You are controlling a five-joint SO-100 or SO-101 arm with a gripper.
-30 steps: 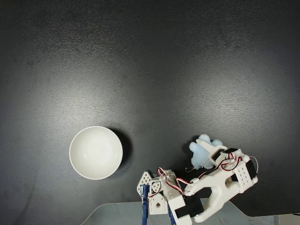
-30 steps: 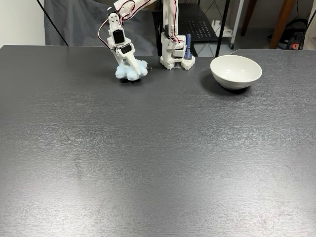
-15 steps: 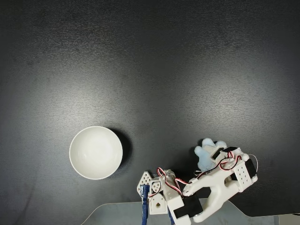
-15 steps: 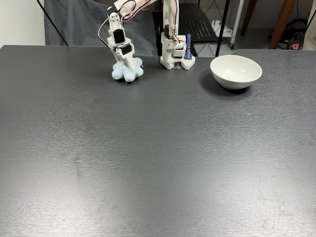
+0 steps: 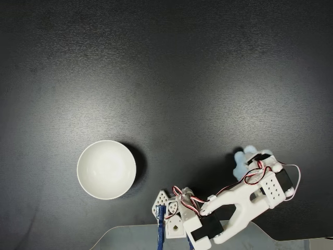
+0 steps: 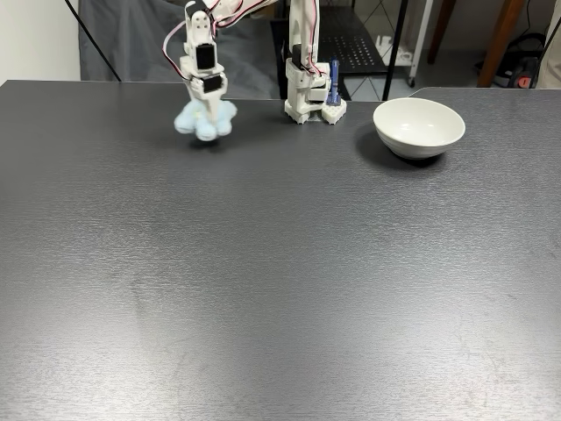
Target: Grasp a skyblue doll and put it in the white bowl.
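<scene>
While lifted, claw (image 6: 203, 118) clamps skyblue doll (image 6: 203, 120)

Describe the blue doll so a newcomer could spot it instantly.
On the dark grey table, find the white robot arm's base at the far edge. Left of it in that fixed view, the hand grips a small fuzzy pale-blue plush doll: the one soft blue thing, unlike the glossy white bowl.

No writing, label, brand mark or number can be read anywhere in either fixed view: not on the white arm, the bowl, the plush or the dark surface.
</scene>
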